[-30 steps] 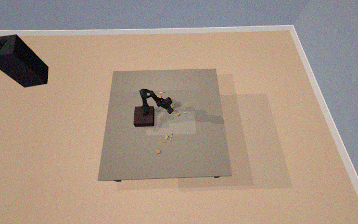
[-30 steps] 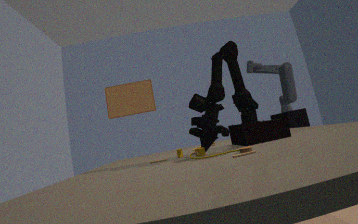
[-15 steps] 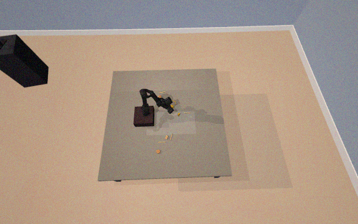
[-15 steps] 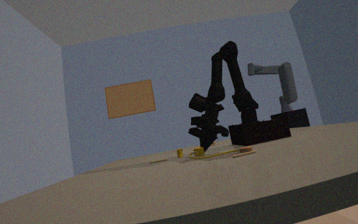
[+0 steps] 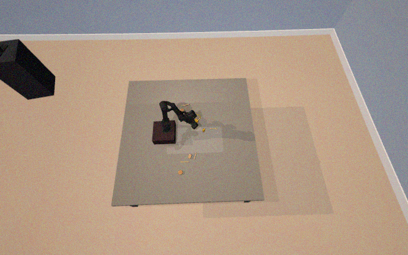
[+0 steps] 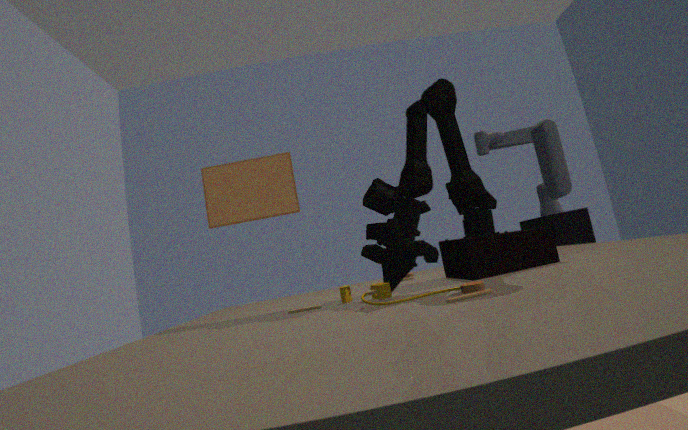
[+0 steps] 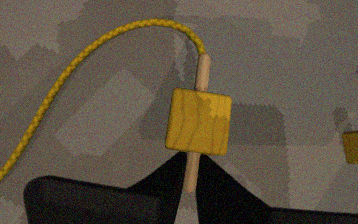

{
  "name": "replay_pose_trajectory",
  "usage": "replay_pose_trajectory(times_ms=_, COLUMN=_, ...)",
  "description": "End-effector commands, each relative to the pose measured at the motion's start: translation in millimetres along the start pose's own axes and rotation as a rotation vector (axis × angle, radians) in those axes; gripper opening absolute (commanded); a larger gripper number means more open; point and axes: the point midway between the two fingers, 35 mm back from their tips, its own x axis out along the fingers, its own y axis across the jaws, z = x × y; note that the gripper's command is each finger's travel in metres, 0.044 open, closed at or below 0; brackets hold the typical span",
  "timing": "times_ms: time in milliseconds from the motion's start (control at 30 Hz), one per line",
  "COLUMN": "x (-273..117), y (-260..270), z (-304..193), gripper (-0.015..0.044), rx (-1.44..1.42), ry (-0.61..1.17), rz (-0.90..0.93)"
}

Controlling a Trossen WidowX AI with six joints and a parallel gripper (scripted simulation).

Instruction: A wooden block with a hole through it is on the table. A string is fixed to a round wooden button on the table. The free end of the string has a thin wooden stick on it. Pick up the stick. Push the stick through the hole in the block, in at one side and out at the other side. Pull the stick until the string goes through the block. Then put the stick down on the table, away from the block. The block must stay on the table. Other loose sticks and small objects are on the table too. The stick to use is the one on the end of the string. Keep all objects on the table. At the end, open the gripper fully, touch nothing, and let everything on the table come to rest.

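Note:
The yellow wooden block [image 5: 196, 120] [image 6: 380, 290] [image 7: 199, 122] stands on the table. The stick [image 7: 203, 72] passes through its hole and shows on both sides. The yellow string [image 6: 405, 301] [image 7: 65, 75] [image 5: 199, 115] leaves the stick's far end, outside the block, and curves back to the round button [image 6: 472, 287] [image 5: 181, 110]. My gripper [image 7: 191, 160] [image 6: 393, 288] is shut on the stick's near end, close against the block's near side. The stick's tip shows between the fingertips. In the top view the arm hides the fingertips.
A small yellow piece [image 5: 203, 130] [image 6: 345, 294] [image 7: 351, 147] stands beside the block, with a loose stick [image 5: 213, 128] [image 6: 304, 309] beyond it. Another loose stick [image 5: 185, 104] [image 6: 469, 295] lies by the button. Several small objects, including an orange disc [image 5: 179, 172], lie on the table's other side.

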Motion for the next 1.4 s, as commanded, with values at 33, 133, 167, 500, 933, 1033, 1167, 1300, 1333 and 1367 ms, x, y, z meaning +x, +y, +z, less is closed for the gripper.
replay_pose_trajectory(times_ms=33, x=1, y=1, z=-1, gripper=0.0, rx=0.005, ry=0.0, rz=0.0)
replay_pose_trajectory(times_ms=133, x=2, y=1, z=0, gripper=0.0, rx=0.005, ry=-0.005, rz=0.0)
replay_pose_trajectory(times_ms=167, x=2, y=1, z=1, gripper=0.0, rx=0.005, ry=-0.006, rz=-0.001)
replay_pose_trajectory(times_ms=500, x=1, y=1, z=-3, gripper=0.0, rx=0.003, ry=-0.014, rz=-0.002)
replay_pose_trajectory(times_ms=933, x=6, y=-1, z=-14, gripper=0.0, rx=0.012, ry=-0.058, rz=-0.02)
replay_pose_trajectory(times_ms=1033, x=8, y=-1, z=-17, gripper=0.0, rx=0.013, ry=-0.067, rz=-0.024)
replay_pose_trajectory(times_ms=1167, x=7, y=-1, z=-16, gripper=0.0, rx=0.013, ry=-0.049, rz=-0.025)
replay_pose_trajectory(times_ms=1300, x=6, y=-1, z=-17, gripper=0.0, rx=0.012, ry=-0.031, rz=-0.025)
replay_pose_trajectory(times_ms=1333, x=6, y=-1, z=-17, gripper=0.0, rx=0.013, ry=-0.033, rz=-0.025)
replay_pose_trajectory(times_ms=1367, x=7, y=-1, z=-18, gripper=0.0, rx=0.014, ry=-0.035, rz=-0.024)
